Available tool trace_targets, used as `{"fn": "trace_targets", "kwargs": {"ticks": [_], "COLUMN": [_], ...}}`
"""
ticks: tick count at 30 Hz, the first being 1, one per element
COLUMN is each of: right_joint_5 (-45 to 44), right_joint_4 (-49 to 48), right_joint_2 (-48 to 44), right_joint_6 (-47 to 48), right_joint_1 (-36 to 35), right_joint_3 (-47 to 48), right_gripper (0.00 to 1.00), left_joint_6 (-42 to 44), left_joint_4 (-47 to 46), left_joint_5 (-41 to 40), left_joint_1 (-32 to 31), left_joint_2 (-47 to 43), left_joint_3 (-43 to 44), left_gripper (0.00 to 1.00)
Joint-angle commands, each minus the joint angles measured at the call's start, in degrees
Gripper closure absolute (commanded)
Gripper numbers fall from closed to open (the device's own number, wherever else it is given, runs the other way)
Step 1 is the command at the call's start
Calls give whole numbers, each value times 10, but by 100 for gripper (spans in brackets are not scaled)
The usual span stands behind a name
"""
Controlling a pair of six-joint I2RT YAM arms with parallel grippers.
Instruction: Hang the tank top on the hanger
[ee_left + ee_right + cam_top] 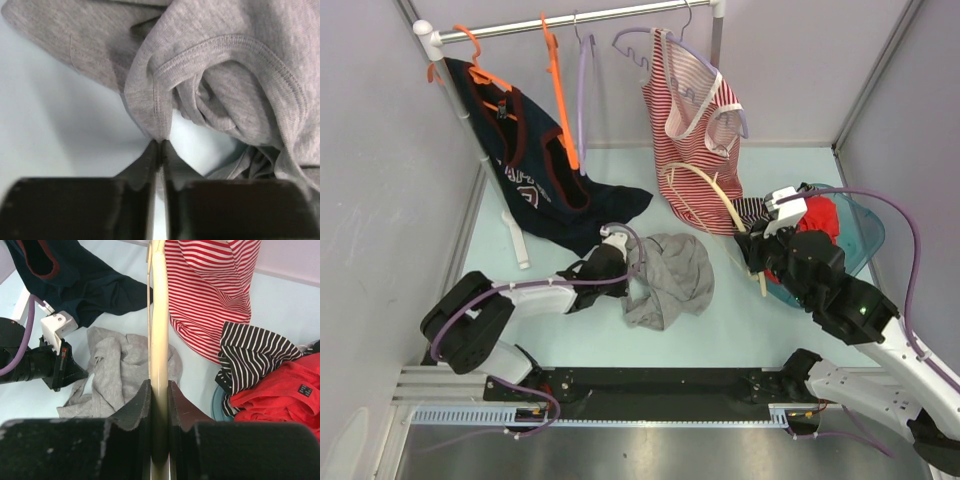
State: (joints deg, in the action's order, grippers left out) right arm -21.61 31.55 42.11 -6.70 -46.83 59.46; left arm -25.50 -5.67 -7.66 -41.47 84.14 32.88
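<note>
At the near edge of the pale table [740,330], both arms reach away from their bases. Left gripper [161,145] low over the tabletop, left of centre, jaws pressed together on a stitched edge of the tank top [225,50]; the fabric is pinched right at the fingertips. The tank top lies crumpled in a heap mid-table, just right of that gripper, partly bunched and partly flat on the surface. Right gripper [160,390] to the right of the heap, clamped around the hanger [159,315]; the cream bar passes straight between the two fingers and runs on toward the far side. From overhead the hanger's arm curves up and left in front of the hem of the red-and-white striped top [690,140]; cannot tell whether they touch. Just right of the right gripper, a blue tub [868,235] holds a red garment [823,215] and a black-and-white striped one [752,210] that spills over its left rim. Farther back left, a navy top [535,170] hangs down to the table. At the far end, a rail [600,18] carries orange hangers [560,100] and lilac hangers [584,90].
</note>
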Motion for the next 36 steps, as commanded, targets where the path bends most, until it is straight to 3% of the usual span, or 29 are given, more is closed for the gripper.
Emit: {"fn": "trace_targets", "kwargs": {"ticks": [1, 7, 15, 27, 36], "right_joint_5": [-5, 22, 114, 264, 292], "right_joint_4": [-23, -17, -16, 14, 24], "right_joint_2": [-18, -25, -26, -20, -11], "right_joint_6": [-5, -2, 5, -16, -26], "right_joint_1": [-2, -2, -2, -3, -9], "right_joint_3": [7, 5, 5, -7, -27], "right_gripper": [100, 100, 100, 100, 100], "left_joint_6": [-3, 14, 61, 65, 56], "left_joint_4": [-15, 52, 137, 152, 164], "left_joint_5": [-13, -70, -72, -90, -97], "left_joint_1": [3, 7, 61, 112, 138], "left_joint_2": [13, -70, -132, -155, -174], "left_joint_3": [19, 47, 61, 53, 57], "left_gripper": [97, 100, 100, 100, 100]}}
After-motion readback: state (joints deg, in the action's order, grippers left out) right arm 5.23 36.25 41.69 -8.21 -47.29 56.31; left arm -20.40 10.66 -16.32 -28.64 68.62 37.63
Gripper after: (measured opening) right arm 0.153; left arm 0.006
